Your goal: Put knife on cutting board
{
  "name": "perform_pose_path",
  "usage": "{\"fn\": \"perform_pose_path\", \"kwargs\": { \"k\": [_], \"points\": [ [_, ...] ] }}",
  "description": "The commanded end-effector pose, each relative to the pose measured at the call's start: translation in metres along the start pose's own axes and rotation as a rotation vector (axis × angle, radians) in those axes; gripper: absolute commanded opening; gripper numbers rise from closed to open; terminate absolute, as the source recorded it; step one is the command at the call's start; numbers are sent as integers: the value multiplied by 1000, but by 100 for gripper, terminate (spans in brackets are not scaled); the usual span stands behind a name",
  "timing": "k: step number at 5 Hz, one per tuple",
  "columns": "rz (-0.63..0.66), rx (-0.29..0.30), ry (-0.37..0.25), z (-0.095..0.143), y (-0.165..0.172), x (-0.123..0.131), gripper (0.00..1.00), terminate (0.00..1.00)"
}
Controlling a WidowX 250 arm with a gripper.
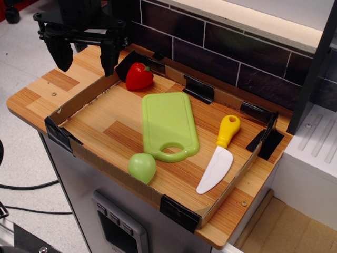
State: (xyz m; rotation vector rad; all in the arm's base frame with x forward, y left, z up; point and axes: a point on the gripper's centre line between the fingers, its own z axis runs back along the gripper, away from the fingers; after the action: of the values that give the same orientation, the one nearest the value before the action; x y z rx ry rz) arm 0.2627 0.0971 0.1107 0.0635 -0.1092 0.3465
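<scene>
The knife (220,151) lies on the wooden tray floor at the right, yellow handle toward the back, white blade pointing to the front. The light-green cutting board (168,124) lies flat in the middle of the tray, its handle hole toward the front, a short gap left of the knife. My black gripper (87,55) hangs at the top left above the tray's back-left corner, far from both. Its two fingers stand apart and hold nothing.
A red toy pepper (139,76) sits at the tray's back left, just right of the gripper. A round pale-green toy fruit (142,167) sits at the front wall, below the board. Low cardboard walls (89,158) with black corner clips ring the tray. A dark tiled wall stands behind.
</scene>
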Motion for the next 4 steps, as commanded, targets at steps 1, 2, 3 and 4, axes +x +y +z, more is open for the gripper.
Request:
{"fn": "perform_pose_path", "kwargs": {
  "k": [1,2,3,4],
  "points": [
    [0,0,0,0,0,0,100,0],
    [-242,-76,-29,-3,-36,-4,100,0],
    [-404,-125,-26,-6,-60,0,100,0],
    [-398,-149,-57,-14,-86,11,100,0]
  ]
}}
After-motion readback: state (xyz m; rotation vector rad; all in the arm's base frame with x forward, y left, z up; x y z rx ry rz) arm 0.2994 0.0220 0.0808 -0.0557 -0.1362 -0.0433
